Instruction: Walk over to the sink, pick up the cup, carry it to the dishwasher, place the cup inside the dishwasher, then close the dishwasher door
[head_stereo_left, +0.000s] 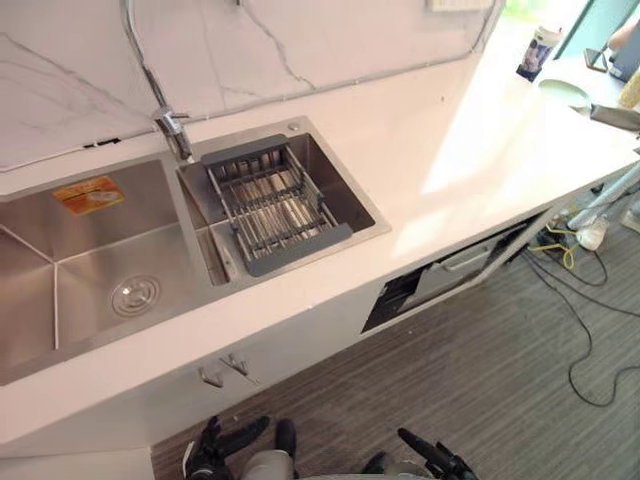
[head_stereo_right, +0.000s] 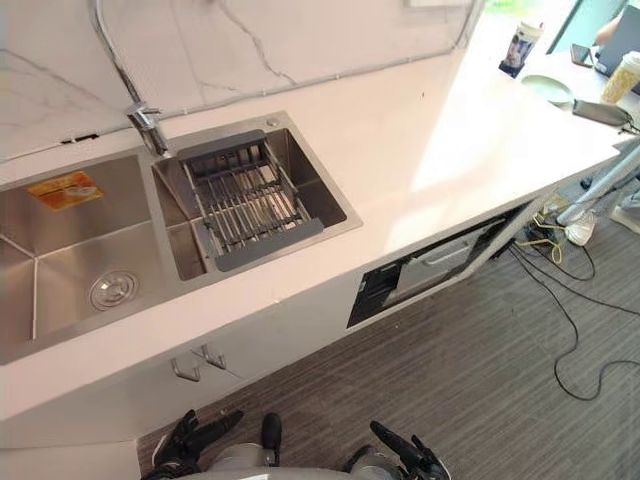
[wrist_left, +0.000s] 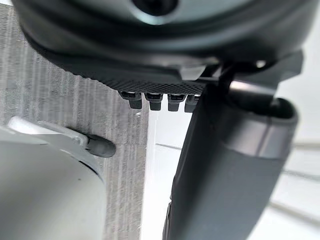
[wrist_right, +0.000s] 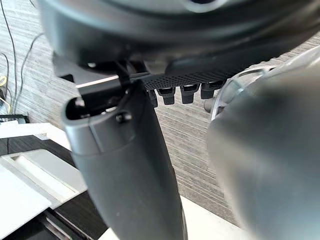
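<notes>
The steel double sink (head_stereo_left: 60, 255) is set in the white counter, with a grey drain rack (head_stereo_left: 272, 205) across its right basin and the tap (head_stereo_left: 172, 125) behind. A printed cup (head_stereo_left: 539, 50) stands far off at the counter's right end. Under the counter to the right of the sink, the dishwasher (head_stereo_left: 400, 297) shows a dark gap with its drawer front (head_stereo_left: 452, 270) pulled partly out. My left hand (head_stereo_left: 225, 440) and right hand (head_stereo_left: 435, 460) hang low near the floor, fingers relaxed, holding nothing. The left thumb (wrist_left: 225, 175) and right thumb (wrist_right: 125, 170) stand straight.
The left basin has a round drain (head_stereo_left: 134, 295) and an orange sticker (head_stereo_left: 88, 193). Two door handles are on the cabinet front. Cables (head_stereo_left: 580, 330) loop over the striped floor at right. A paper cup (head_stereo_right: 625, 75) and a frying pan sit at the far right.
</notes>
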